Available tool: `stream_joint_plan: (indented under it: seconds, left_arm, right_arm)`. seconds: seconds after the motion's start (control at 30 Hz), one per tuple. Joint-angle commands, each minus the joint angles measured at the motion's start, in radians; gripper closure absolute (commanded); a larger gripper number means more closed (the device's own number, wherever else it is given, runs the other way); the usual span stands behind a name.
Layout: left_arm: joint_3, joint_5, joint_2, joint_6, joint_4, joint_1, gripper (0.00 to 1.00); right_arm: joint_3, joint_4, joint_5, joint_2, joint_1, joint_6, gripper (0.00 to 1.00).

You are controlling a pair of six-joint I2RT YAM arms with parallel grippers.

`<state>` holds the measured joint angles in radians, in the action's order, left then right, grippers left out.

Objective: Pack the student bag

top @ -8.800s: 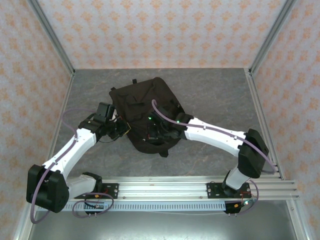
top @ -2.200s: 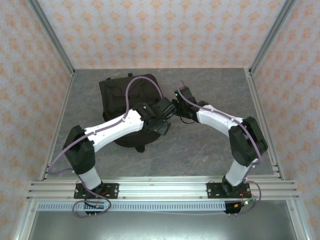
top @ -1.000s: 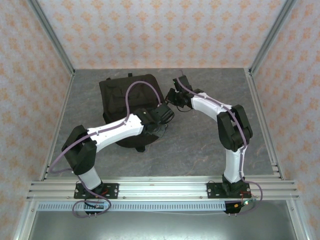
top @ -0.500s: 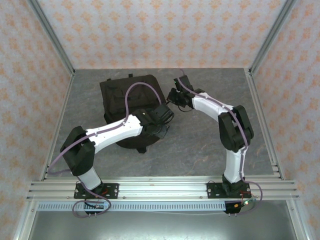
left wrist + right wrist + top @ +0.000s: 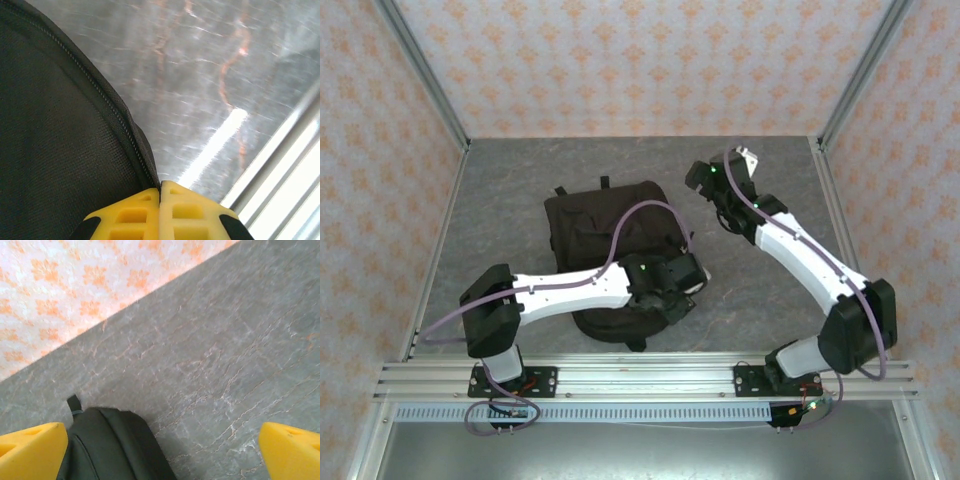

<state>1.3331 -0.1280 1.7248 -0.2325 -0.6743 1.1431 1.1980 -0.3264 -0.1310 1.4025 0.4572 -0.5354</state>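
- Student bag caught at its edge by the left gripper — yellow fingers pressed flat together with no gap, the bag's zipper line running straight into the seam between them.
- On the bag's side of those fingers, black woven fabric. On the other side, bare grey marbled table, with a bright metal rail past it.
- Seen from above: that grip at the bag's near-right corner, the left arm lying across the bag's near end, its purple cable arching over the bag's right half.
- Bag itself flat on the table, about mid-table, with two small loops poking out at its far edge.
- Yellow fingers of the right gripper spread wide, one in each lower corner of the wrist view, with nothing held between them, just table and a bit of the bag.
- Beside the left one of those fingers, a rounded black corner of the bag with one small loop sticking out of it.
- Seen from above: right gripper just off the bag's far-right corner, clear of the fabric.
- Past the bag's far edge, more bare table, then the orange-patterned wall.
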Motion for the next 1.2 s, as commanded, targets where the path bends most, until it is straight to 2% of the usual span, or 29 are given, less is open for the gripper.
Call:
stream_joint_plan:
  seconds: [0.0, 0.17, 0.23, 0.27, 0.3, 0.4, 0.53, 0.63, 0.77, 0.9, 1.03, 1.1, 1.17]
  left_arm:
    - [-0.047, -0.021, -0.051, 0.020, 0.000, 0.012, 1.00]
    - [-0.144, 0.063, -0.186, 0.012, -0.020, 0.005, 0.98]
    - [-0.150, 0.083, -0.224, 0.004, -0.036, -0.014, 0.83]
    - [-0.145, 0.095, -0.237, -0.004, -0.046, -0.028, 0.71]
    - [-0.141, 0.090, -0.248, -0.011, -0.049, -0.042, 0.64]
    - [-0.130, 0.069, -0.278, -0.017, -0.050, -0.064, 0.51]
    - [-0.119, 0.059, -0.339, -0.033, -0.071, -0.111, 0.40]
    - [-0.143, 0.065, -0.410, -0.092, -0.070, -0.208, 0.39]
    - [-0.178, 0.106, -0.510, -0.211, -0.093, -0.402, 0.40]
    - [-0.216, 0.089, -0.569, -0.262, -0.096, -0.601, 0.40]
    - [-0.219, 0.042, -0.561, -0.276, -0.086, -0.738, 0.40]
    - [-0.216, 0.025, -0.546, -0.286, -0.073, -0.782, 0.40]
    - [-0.217, 0.025, -0.528, -0.295, -0.051, -0.814, 0.40]
  right_arm:
    - [-0.043, -0.035, -0.050, -0.041, -0.003, 0.034, 0.00]
    - [-0.058, -0.006, 0.077, -0.038, -0.004, 0.092, 0.01]
    - [-0.041, -0.023, 0.140, -0.011, -0.003, 0.109, 0.01]
    - [-0.041, -0.011, 0.203, 0.004, -0.003, 0.125, 0.02]
    - [-0.032, -0.003, 0.282, 0.034, -0.003, 0.144, 0.03]
    - [0.061, -0.093, 0.396, 0.172, -0.003, 0.149, 0.03]
    - [0.106, -0.112, 0.473, 0.307, -0.003, 0.119, 0.04]
    - [0.121, -0.082, 0.492, 0.377, -0.003, 0.109, 0.09]
    - [0.157, -0.056, 0.470, 0.442, -0.005, 0.095, 0.31]
    - [0.149, 0.004, 0.456, 0.455, -0.036, 0.052, 0.67]
    - [0.130, 0.061, 0.470, 0.448, -0.089, 0.003, 0.93]
    - [0.130, 0.062, 0.469, 0.446, -0.108, -0.008, 1.00]
    - [0.119, 0.065, 0.462, 0.439, -0.125, -0.018, 1.00]
